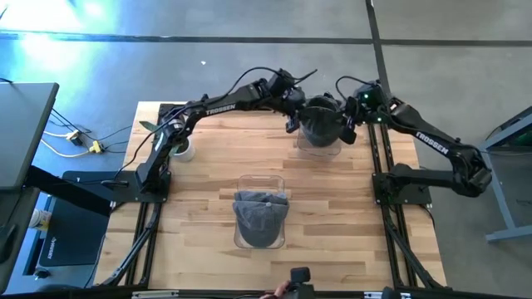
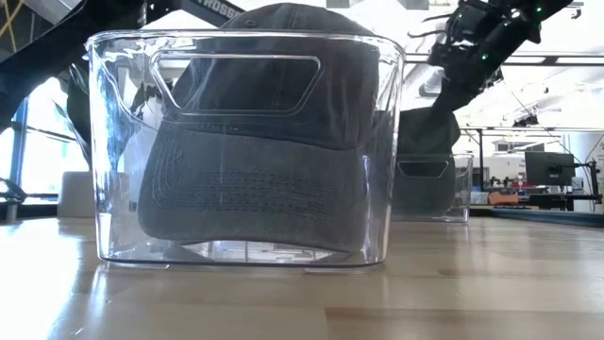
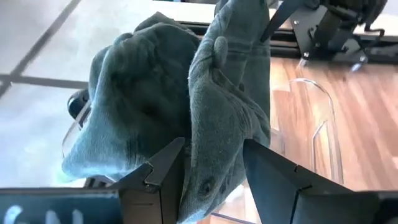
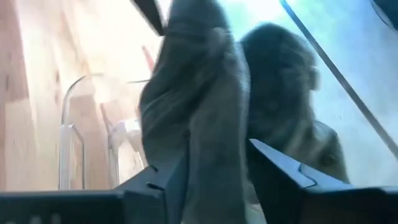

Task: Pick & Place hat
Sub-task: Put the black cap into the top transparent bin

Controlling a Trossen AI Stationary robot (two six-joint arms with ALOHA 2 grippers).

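Observation:
A dark grey cap [image 1: 320, 120] is held up between both grippers above a clear bin [image 1: 319, 146] at the table's far edge. My left gripper [image 1: 296, 115] is at the cap's left side and my right gripper [image 1: 349, 124] at its right side, each shut on cloth. In the low view the cap [image 2: 425, 132] hangs down into the far bin [image 2: 429, 194]. A second grey cap [image 1: 260, 218] lies in another clear bin [image 1: 260, 184] near the table's middle, and it fills the low view [image 2: 255, 161]. My left gripper pinches a thick fold of the cap's cloth [image 3: 214, 155] between its two fingers [image 3: 161, 171], several layers together. The cap's crown [image 3: 137, 99] bulges beyond the fingers. The cap is lifted off the table. My right gripper pinches a bunched fold of the cap [image 4: 214, 143] between its two fingers [image 4: 280, 174]. The cloth runs on past the fingertips toward the bin [image 4: 87, 130]. The cap is held up off the table.
A white cup with a green plant [image 1: 179, 148] stands at the table's far left, under the left arm. The near bin [image 2: 99, 142] stands between the camera and the far bin. Bare wood lies to the left and right of the near bin.

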